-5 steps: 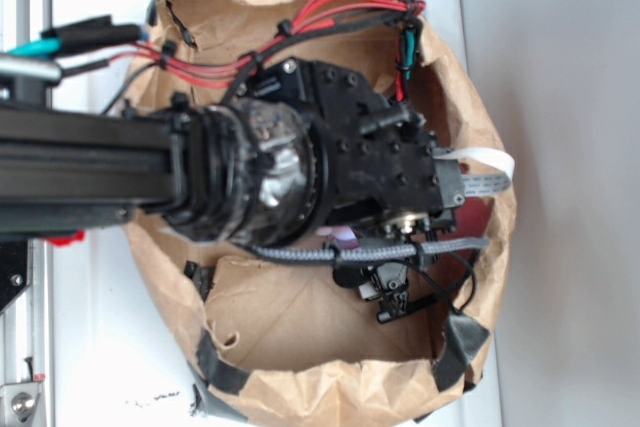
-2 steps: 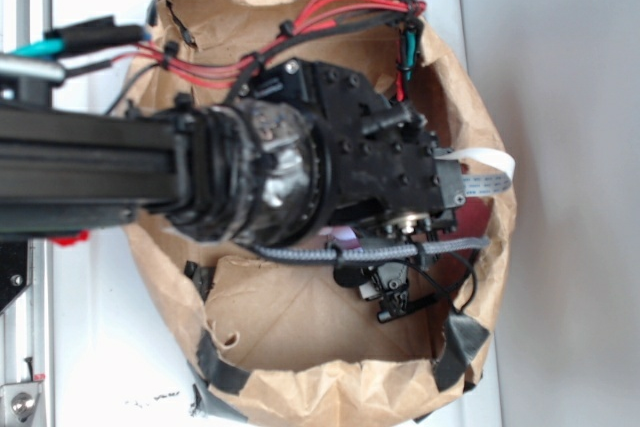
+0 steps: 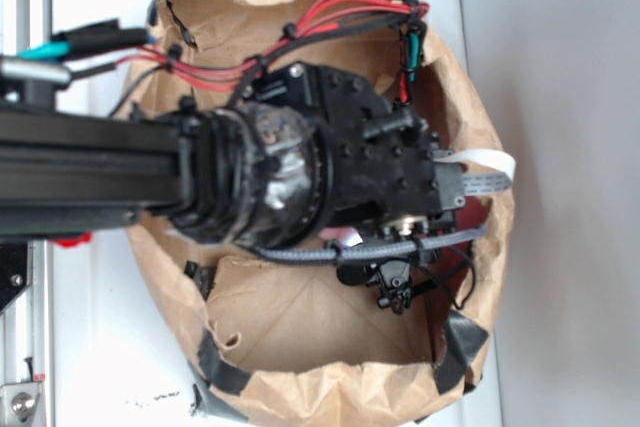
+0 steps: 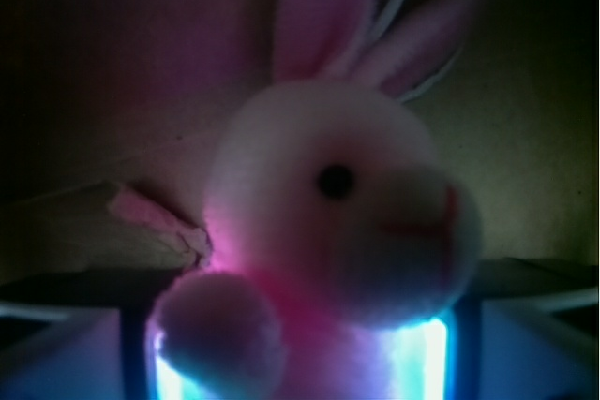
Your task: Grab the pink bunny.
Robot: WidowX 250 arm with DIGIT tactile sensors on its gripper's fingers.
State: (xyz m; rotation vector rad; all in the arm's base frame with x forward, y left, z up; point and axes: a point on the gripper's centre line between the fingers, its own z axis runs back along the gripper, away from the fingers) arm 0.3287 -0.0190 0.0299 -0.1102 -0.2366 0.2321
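Observation:
The pink bunny (image 4: 337, 231) fills the wrist view, upright and facing right, with a whitish face, one dark eye and two long pink ears. Its body sits between my gripper's (image 4: 300, 362) two dark fingers (image 4: 133, 353), one paw pressed by the left one, with thin strips of light at each side. In the exterior view the gripper (image 3: 392, 285) reaches down inside the brown paper bag (image 3: 300, 347). Only a pink sliver of the bunny (image 3: 347, 237) shows under the wrist there.
The bag's crumpled walls surround the arm on all sides, with black tape at the lower corners (image 3: 220, 367). Red and black cables (image 3: 330, 12) run over the bag's upper rim. A torn paper flap (image 4: 159, 217) sits left of the bunny.
The wrist has hardly moved in the exterior view, and the finger parts below the wrist look drawn closer together.

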